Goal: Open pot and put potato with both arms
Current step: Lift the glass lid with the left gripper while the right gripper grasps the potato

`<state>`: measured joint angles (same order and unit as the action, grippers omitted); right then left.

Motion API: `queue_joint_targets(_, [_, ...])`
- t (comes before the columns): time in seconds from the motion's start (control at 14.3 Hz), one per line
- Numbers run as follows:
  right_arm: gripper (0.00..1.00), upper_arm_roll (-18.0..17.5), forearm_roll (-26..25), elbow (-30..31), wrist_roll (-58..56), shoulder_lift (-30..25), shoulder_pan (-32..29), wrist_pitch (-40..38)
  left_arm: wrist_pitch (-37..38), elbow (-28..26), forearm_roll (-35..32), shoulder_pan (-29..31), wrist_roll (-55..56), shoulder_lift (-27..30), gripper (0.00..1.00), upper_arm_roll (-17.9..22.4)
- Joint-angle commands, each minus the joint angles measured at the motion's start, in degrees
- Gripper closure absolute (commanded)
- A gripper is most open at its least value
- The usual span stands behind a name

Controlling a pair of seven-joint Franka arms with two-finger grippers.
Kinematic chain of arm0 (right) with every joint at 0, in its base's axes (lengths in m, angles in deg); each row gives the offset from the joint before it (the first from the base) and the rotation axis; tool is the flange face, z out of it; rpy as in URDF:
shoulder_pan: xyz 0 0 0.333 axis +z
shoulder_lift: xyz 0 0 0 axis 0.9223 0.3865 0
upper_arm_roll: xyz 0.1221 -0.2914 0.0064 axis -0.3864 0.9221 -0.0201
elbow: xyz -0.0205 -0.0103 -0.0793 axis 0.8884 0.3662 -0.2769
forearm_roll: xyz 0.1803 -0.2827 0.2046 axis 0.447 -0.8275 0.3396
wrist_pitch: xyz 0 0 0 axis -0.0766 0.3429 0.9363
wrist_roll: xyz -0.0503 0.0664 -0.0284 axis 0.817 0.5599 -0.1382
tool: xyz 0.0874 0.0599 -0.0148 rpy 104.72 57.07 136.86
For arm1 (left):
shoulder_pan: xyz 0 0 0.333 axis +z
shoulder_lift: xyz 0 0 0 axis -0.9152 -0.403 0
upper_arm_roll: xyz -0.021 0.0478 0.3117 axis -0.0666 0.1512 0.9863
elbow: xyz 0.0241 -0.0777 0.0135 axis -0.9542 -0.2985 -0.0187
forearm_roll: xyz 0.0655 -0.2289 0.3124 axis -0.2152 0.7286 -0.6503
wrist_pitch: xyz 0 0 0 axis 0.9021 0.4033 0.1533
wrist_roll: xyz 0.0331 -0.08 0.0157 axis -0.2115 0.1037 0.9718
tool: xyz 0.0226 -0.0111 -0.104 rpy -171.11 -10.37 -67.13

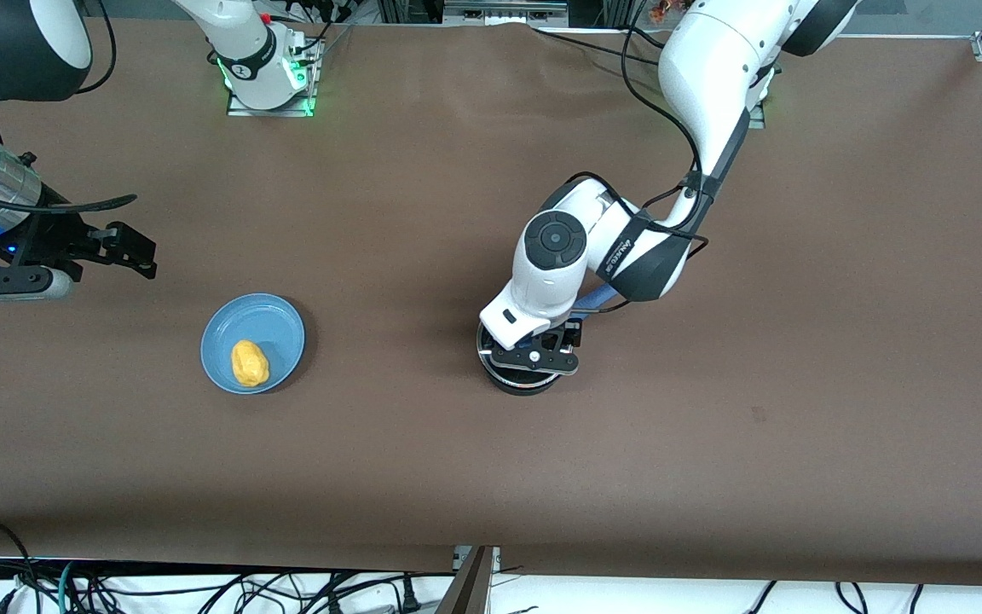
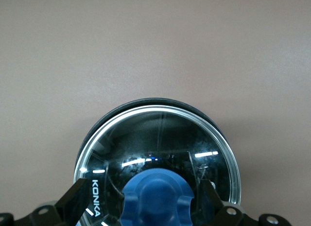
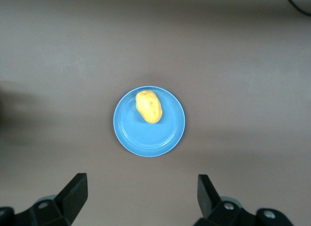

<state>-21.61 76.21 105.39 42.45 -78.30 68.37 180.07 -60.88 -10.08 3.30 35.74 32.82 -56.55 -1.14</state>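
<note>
The black pot (image 1: 515,385) stands mid-table with its glass lid (image 2: 160,133) on; its blue handle (image 1: 597,298) shows under the left arm. My left gripper (image 1: 542,355) is low over the lid, open, with a finger on each side of the blue knob (image 2: 158,199) and a gap between each finger and the knob (image 2: 145,194). The yellow potato (image 1: 250,363) lies on a light-blue plate (image 1: 274,320) toward the right arm's end. My right gripper (image 1: 137,253) is open and empty, up in the air beside the plate; its wrist view shows the potato (image 3: 148,106) on the plate (image 3: 155,138).
The brown table (image 1: 423,477) carries only the pot and the plate. The arm bases (image 1: 265,81) stand along the table's edge farthest from the front camera. Cables lie off the edge nearest that camera.
</note>
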Motion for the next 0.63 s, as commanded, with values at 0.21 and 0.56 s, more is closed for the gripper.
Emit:
queue_joint_targets(0.21, [0.0,-0.2,-3.7,-1.0,-1.2,13.4,0.8,2.9,-1.3,0.1,-1.8,-0.7,-0.7,-0.7,0.0,0.0])
queue_joint_targets(0.56, [0.0,-0.2,-3.8,-1.2,-1.4,25.2,2.1,11.1,-1.3,-0.5,-2.1,-0.7,-1.0,-0.3,0.12,-0.1])
